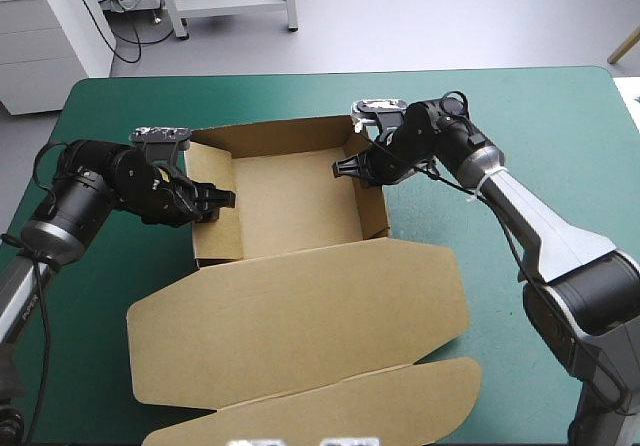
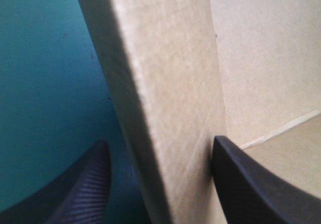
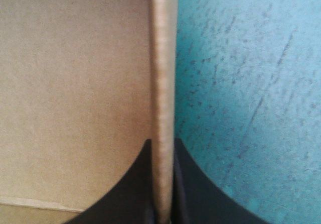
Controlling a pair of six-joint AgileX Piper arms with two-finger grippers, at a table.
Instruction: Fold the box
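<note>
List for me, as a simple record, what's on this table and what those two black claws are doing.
box: brown, open tray, walls raised
lid: flat, toward the table's near edge
left gripper: open, astride the tray's left wall
right gripper: shut on the tray's right wall
table: teal-green cover

The box (image 1: 285,201) lies open from above between raised walls; the left fingers (image 1: 215,197) and right fingers (image 1: 347,168) occupy its side walls. Its flat lid (image 1: 300,316) covers the near bench (image 1: 540,116); the far strip is bare.
</note>
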